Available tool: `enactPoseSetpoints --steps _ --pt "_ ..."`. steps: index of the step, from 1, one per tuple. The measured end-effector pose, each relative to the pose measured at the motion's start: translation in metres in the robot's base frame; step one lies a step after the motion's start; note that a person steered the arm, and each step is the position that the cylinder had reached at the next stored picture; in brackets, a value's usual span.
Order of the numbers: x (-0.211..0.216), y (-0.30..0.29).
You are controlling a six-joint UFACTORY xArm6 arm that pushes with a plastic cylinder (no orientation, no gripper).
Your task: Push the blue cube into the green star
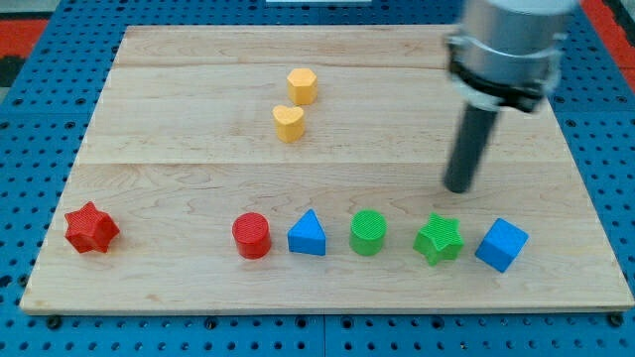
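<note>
- Sitting at the tabletop [179, 169] bottom right, the blue cube [501, 244] lies just right of the green star [438, 239]
- It looks light, rigid, apt to slide; its right face suits the push
- No pincer exists; my tip [457, 187] hangs behind the star

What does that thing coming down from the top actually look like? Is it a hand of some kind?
No hand. My arm's end is a fat, blurred metallic grey cylinder with a dark band around its lower edge. From it hangs a straight, plain dark rod, round and unmarked. My tip is simply its blunt lower end, near the wooden board. No cables, fingers or labels show.
</note>
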State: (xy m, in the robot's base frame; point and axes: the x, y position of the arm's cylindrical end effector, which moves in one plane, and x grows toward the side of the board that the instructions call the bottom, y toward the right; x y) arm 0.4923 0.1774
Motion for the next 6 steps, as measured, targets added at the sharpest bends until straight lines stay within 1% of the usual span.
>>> enactPoseSetpoints --steps 1,2,3,4,5,6 --pt "0.057 0.028" --pt "0.091 0.027" --pt "0.094 0.024" --pt "0.124 0.059" --pt "0.126 0.023" --pt "0.117 0.000"
